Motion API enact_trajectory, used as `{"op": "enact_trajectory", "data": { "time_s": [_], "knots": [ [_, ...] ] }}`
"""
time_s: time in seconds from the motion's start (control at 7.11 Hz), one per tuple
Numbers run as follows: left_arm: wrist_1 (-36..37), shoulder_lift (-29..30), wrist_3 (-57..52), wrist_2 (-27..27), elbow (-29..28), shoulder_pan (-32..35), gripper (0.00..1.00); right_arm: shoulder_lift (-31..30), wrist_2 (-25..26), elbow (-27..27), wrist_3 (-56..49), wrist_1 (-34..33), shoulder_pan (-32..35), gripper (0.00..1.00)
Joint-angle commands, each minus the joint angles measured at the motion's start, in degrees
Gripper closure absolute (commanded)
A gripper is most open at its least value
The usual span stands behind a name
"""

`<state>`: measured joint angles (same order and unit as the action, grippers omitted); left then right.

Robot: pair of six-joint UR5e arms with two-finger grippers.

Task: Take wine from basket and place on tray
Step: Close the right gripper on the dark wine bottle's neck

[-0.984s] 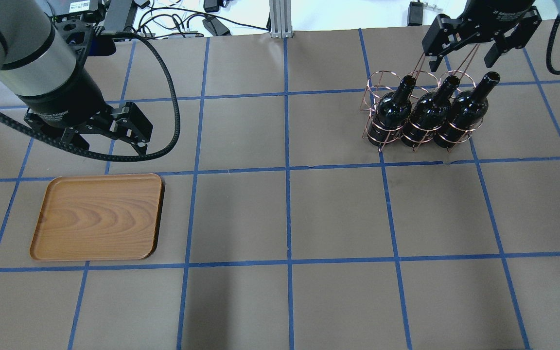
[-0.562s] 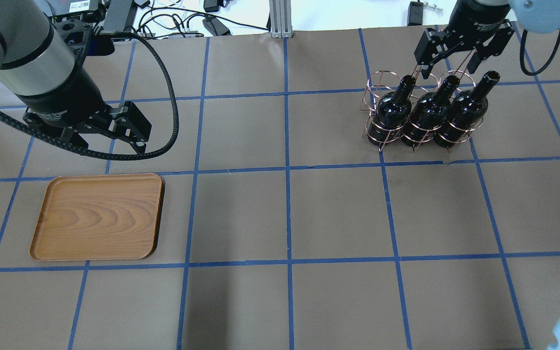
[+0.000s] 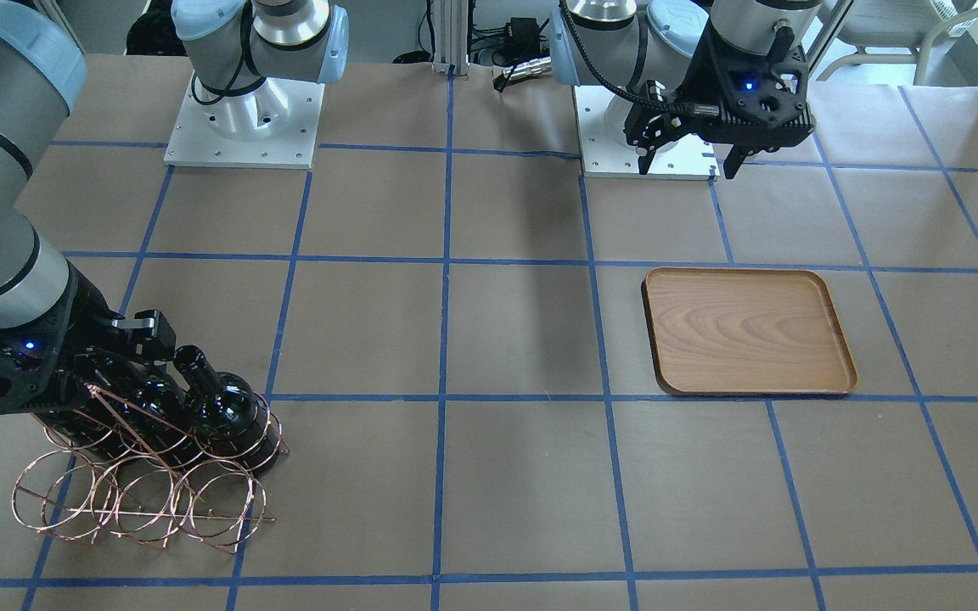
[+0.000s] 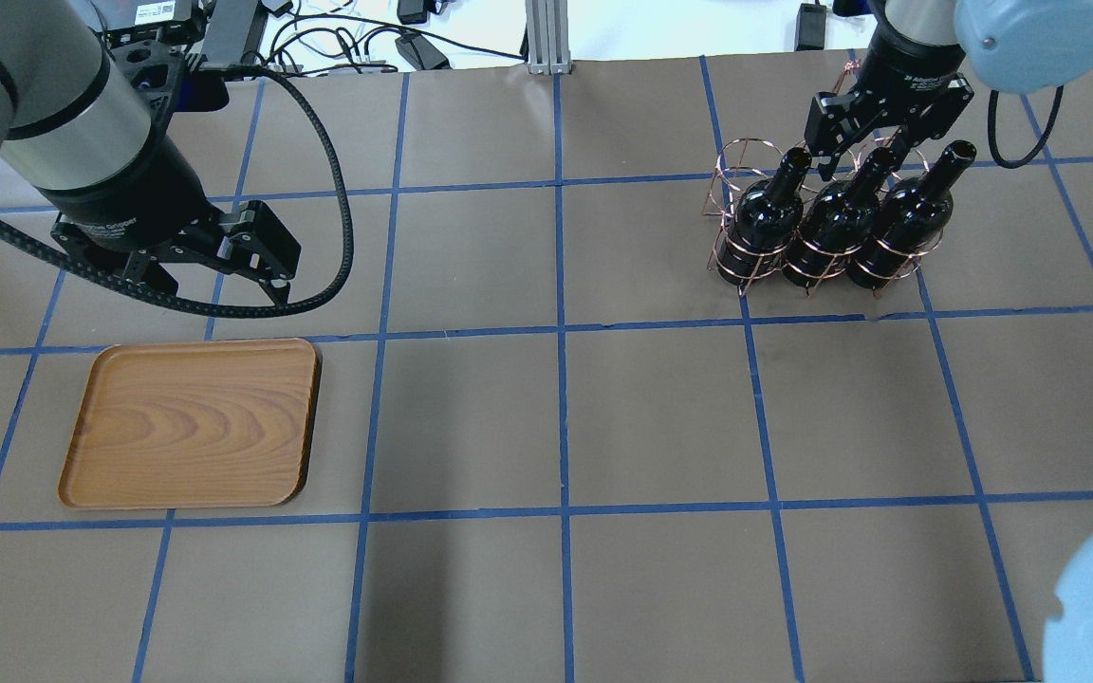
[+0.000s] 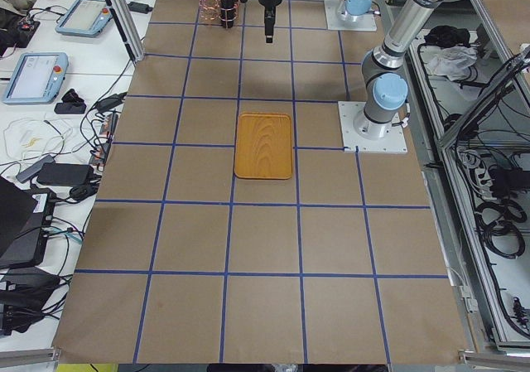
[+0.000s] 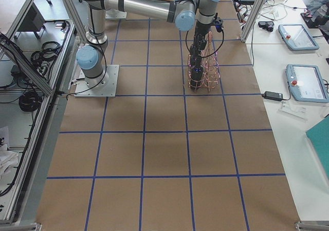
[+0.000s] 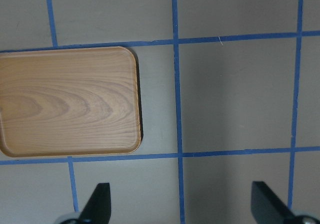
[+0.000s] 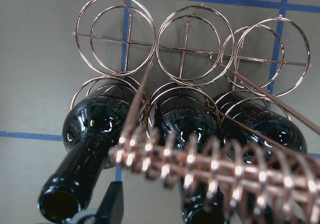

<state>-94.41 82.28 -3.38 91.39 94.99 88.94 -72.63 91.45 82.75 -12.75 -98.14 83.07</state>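
Right tool [image 4: 874, 156] is open, straddling the middle bottle [image 4: 836, 223] neck, probably for a grab. Left tool [image 4: 219, 285] hovers open near the tray [image 4: 191, 422].

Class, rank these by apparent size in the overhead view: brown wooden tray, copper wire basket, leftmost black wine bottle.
1-2. Flat brown wooden tray and rose-gold wire ring basket: nearly alike, tray perhaps slightly larger.
3. Leftmost glossy black wine bottle: clearly smallest.
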Motion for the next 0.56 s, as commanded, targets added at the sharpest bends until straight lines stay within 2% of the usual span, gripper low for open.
{"op": "enact_trajectory", "data": {
  "time_s": [0.0, 0.14, 0.42],
  "knots": [
    [-0.1, -0.3, 0.4, 0.2, -0.1, 0.0, 0.00, 0.0, 0.1, 0.5, -1.2, -0.2, -0.8, 0.53],
    [0.0, -0.3, 0.0, -0.2, 0.0, 0.0, 0.00, 0.0, 0.1, 0.5, -1.4, -0.2, -1.0, 0.58],
    [0.0, -0.3, 0.0, 0.1, 0.2, -0.3, 0.00, -0.1, 0.2, 0.3, -0.4, 0.0, -1.0, 0.78]
  ]
}}
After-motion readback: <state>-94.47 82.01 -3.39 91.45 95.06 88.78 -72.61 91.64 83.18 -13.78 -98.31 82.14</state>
